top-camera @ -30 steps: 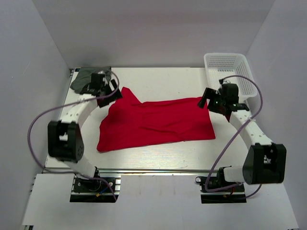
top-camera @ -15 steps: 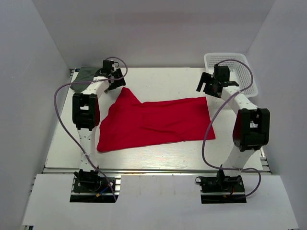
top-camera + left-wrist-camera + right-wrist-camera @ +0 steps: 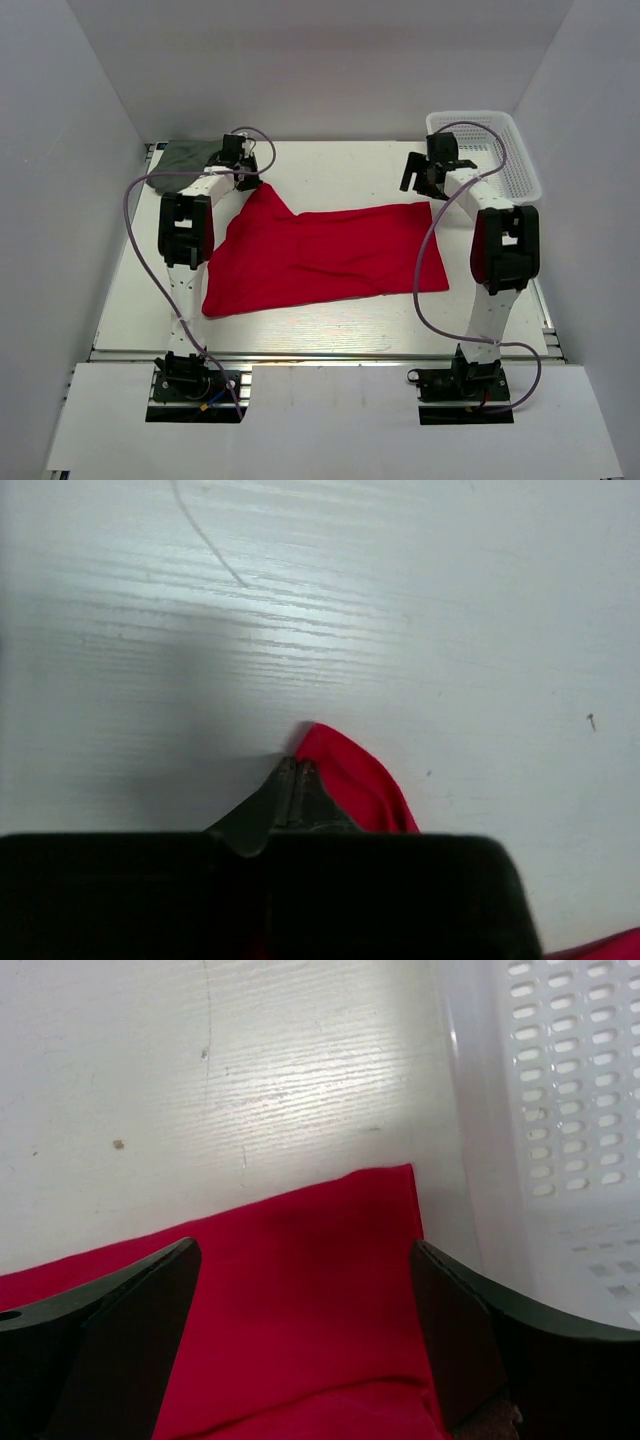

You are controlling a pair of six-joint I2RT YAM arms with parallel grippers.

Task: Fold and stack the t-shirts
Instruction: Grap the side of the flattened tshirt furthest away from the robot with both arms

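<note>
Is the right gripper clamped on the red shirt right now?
No, the right gripper is wide open above a corner of the red shirt, next to the white basket.

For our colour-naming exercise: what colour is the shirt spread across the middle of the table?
The shirt is plain bright red, clearest in the top external view.

L pincer (image 3: 247, 178) moved fwd, pinching red shirt (image 3: 330, 255) corner; R pincer (image 3: 421, 176) now over other corner
</note>
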